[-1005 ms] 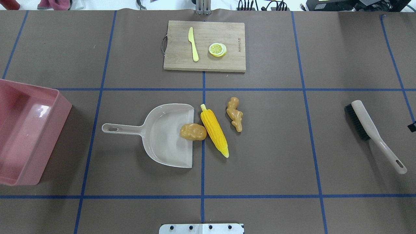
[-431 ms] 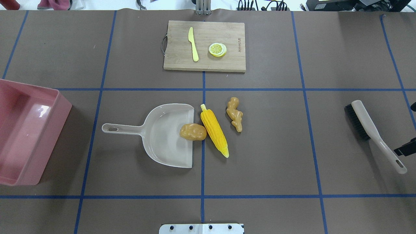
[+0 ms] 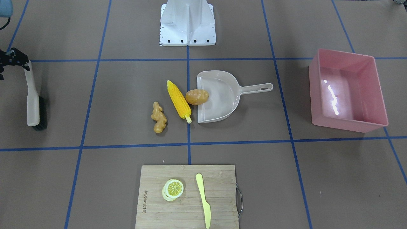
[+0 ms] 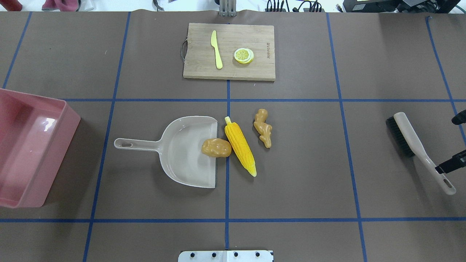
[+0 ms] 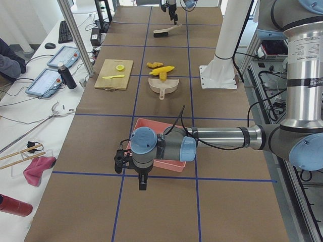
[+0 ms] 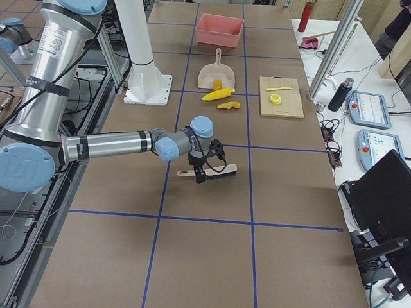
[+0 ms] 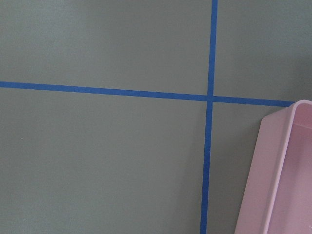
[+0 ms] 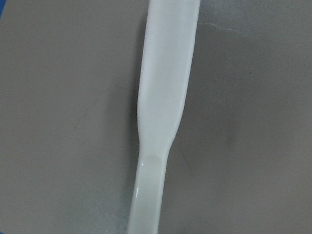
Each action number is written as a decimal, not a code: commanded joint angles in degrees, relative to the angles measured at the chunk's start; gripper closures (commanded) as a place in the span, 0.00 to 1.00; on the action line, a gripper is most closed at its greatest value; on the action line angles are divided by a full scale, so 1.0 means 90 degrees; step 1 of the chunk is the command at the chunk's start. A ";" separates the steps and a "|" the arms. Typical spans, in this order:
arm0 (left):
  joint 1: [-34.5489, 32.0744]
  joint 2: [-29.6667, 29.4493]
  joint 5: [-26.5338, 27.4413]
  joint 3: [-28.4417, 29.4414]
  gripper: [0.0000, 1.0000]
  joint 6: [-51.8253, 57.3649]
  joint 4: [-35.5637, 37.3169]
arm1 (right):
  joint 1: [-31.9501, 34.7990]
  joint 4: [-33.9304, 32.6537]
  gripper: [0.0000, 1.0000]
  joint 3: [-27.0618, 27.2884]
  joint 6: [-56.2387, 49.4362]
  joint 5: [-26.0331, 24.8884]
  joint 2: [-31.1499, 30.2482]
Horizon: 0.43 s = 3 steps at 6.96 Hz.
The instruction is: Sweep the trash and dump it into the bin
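Observation:
The yellow corn cob (image 4: 240, 148), the brown potato (image 4: 216, 147) and the tan ginger root (image 4: 263, 128) lie mid-table. The potato sits across the lip of the grey-beige dustpan (image 4: 182, 156), and the corn lies just outside it. The pink bin (image 4: 65, 109) stands at the left edge. My right gripper (image 4: 449, 145) is open at the right edge, over the handle of the brush (image 4: 407, 133); the right wrist view shows that handle (image 8: 163, 112) close below. My left gripper (image 5: 142, 181) hangs beside the bin's outer side; it is open.
A wooden cutting board (image 4: 229, 51) at the far side carries a pale yellow knife (image 4: 217, 49) and a lemon slice (image 4: 244, 55). The left wrist view shows a corner of the bin (image 7: 282, 170) and blue tape lines. The robot's base plate (image 4: 225, 255) is at the near edge.
My right gripper has come in from the right edge and now sits over the brush handle. The trash, dustpan and bin have not moved.

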 commanded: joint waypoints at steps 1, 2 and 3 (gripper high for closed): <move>0.0008 -0.0045 -0.0025 -0.0050 0.01 0.0030 -0.0040 | -0.0103 0.0002 0.00 -0.0292 0.0405 0.0232 0.0339; 0.0057 -0.0084 -0.0073 -0.0176 0.01 0.0050 -0.0060 | -0.0268 -0.0008 0.00 -0.0438 0.0417 0.0184 0.0341; 0.0357 -0.0094 -0.0074 -0.0457 0.01 0.0059 -0.0060 | -0.0415 -0.0027 0.00 -0.0478 0.0426 0.0135 0.0341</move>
